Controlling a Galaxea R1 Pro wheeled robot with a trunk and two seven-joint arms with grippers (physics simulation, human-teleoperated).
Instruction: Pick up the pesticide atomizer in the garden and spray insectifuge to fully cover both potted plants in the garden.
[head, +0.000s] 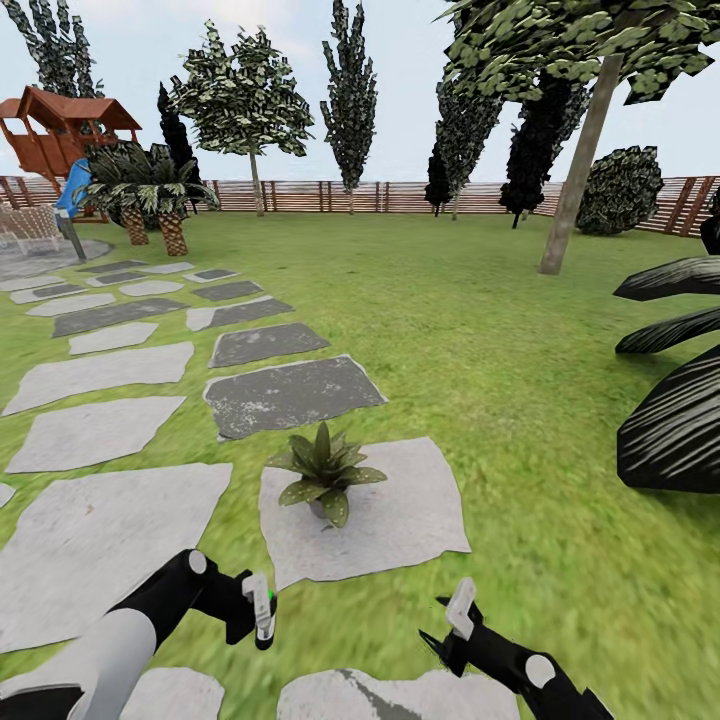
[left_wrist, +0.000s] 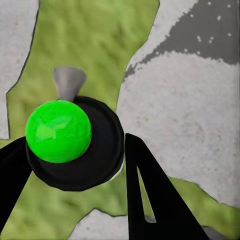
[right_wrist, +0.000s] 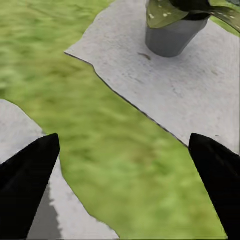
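One potted plant (head: 325, 472), a low rosette of pointed olive-green leaves in a small grey pot (right_wrist: 172, 36), stands on a grey stepping stone (head: 400, 525) just ahead of both arms. The other potted plant is out of view. My left gripper (head: 262, 612) is shut on the pesticide atomizer (head: 259, 596), a small white body with a green spot. In the left wrist view the atomizer (left_wrist: 59, 131) shows a green ball top, a black ring and a grey nozzle, held between the black fingers (left_wrist: 150, 195). My right gripper (head: 450, 622) is open and empty, low over the grass near the plant's stone (right_wrist: 122, 142).
Grey stepping stones (head: 110, 375) run away to the far left across the lawn. A huge dark plant with striped leaves (head: 675, 425) crowds the right side. A tree trunk (head: 578, 165), palms (head: 150, 205), a wooden playhouse (head: 60, 130) and the slatted fence (head: 390, 196) stand farther back.
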